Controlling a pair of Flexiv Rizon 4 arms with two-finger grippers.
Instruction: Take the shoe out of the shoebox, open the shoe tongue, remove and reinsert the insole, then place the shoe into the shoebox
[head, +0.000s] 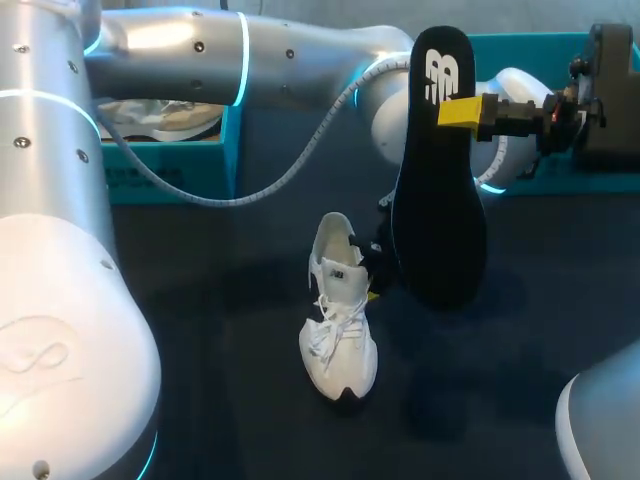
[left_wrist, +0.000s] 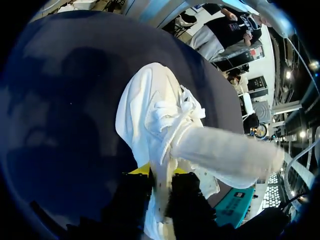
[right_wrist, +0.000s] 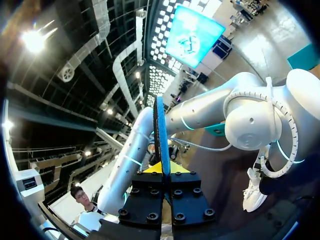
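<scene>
Shoebox (head: 170, 165) is sitting open in the upper left of the frame, and the shoe (head: 338, 335) is standing out on the table at lower centre, so step one is looking done. Left gripper (head: 372, 272) is clamping its heel collar. Insole (head: 437, 200) is hanging free just right of it, pinched by the right gripper (head: 462, 112) at upper right. Reinserting and boxing are remaining, I'd say. Dark table (head: 200, 380) is looking flat and matte, with both arms crowding in above the shoe.

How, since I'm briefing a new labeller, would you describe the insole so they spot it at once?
Start at the dark table and find the white shoe near its middle. Beside it, the right gripper holds the insole upright: long, flat and black with a white mark, where the shoe is white and bulky.
</scene>
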